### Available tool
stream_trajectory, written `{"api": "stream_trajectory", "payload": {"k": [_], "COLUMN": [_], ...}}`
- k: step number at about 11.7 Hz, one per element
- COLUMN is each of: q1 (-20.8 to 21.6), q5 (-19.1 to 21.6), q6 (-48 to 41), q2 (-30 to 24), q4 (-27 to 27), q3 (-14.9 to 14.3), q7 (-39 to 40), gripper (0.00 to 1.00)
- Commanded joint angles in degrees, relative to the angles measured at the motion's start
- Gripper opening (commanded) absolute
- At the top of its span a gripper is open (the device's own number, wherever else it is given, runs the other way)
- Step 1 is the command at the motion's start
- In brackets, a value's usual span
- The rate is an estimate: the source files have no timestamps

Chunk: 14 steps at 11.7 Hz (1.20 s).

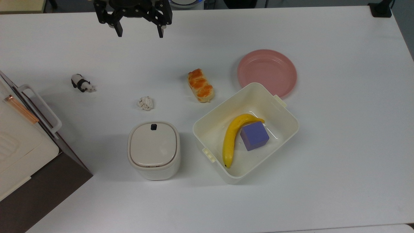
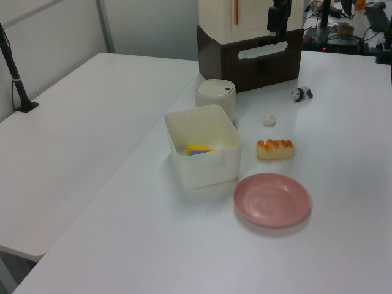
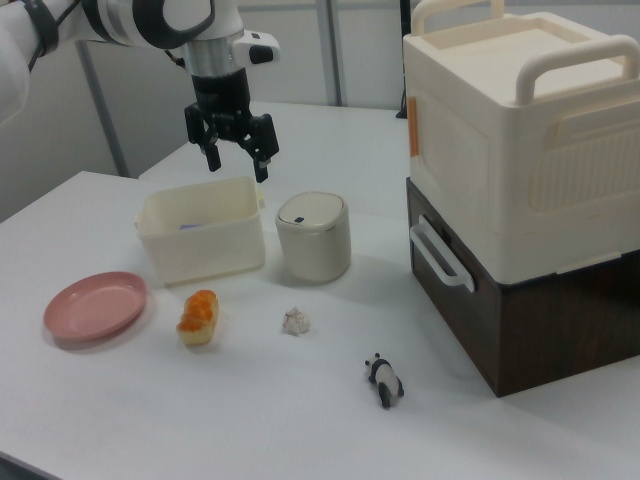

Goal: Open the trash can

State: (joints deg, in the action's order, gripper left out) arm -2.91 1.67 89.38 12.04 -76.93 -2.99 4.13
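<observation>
Trash can (image 1: pixel 154 149) lid down; tool (image 1: pixel 140 33) open above table.

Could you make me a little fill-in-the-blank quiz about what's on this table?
1. The trash can has its lid ____.
2. In the tub, the banana lies beside a purple ____.
3. The pink plate has ____ on it.
4. The gripper hangs above the table with its fingers ____.

Missing words: closed; block; nothing; open
</observation>
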Motion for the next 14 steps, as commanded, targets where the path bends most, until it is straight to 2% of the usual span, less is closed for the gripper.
{"api": "stream_trajectory", "payload": {"k": [1,14], "q1": [0.3,0.2], "q5": [-0.6,-0.2], "q6": [-1.5,-1.8], "q2": [-0.5,-0.5], "q4": [0.5,0.5], "q3": [-0.2,-0.3], "q7": [-1.1,-0.2], "gripper": [1.00,1.00]}}
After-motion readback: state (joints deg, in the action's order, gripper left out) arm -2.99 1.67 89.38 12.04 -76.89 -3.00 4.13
